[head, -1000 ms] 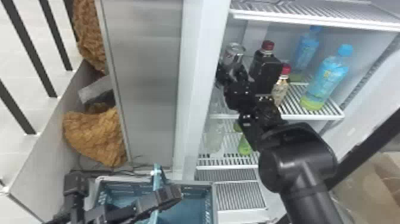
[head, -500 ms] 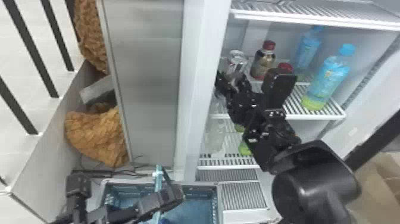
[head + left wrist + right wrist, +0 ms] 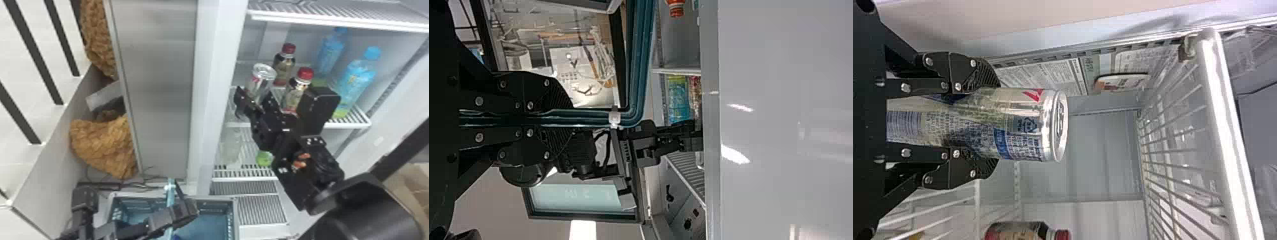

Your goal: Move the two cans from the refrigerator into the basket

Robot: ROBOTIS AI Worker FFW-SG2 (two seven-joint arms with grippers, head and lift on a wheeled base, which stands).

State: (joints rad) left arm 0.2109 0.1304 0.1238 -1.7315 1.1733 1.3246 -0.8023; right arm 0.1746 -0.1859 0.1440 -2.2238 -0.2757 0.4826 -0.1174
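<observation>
Here the right black two-fingered gripper (image 3: 995, 124) has the silver metal can (image 3: 261, 76) clasped near the white wire shelf's (image 3: 351, 124) left edge, so lift it upright, then ease over the front edge

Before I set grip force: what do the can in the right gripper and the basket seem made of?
Can: metal, probably aluminium, glossy with print; the bare silver rim and bright highlights show it. Basket: likely moulded plastic, fairly matte; slotted blue walls suggest it; exact plastic unclear.

Silver can (image 3: 1018, 122) w/ red & blu print, blue bskt (image 3: 210, 225)
</observation>
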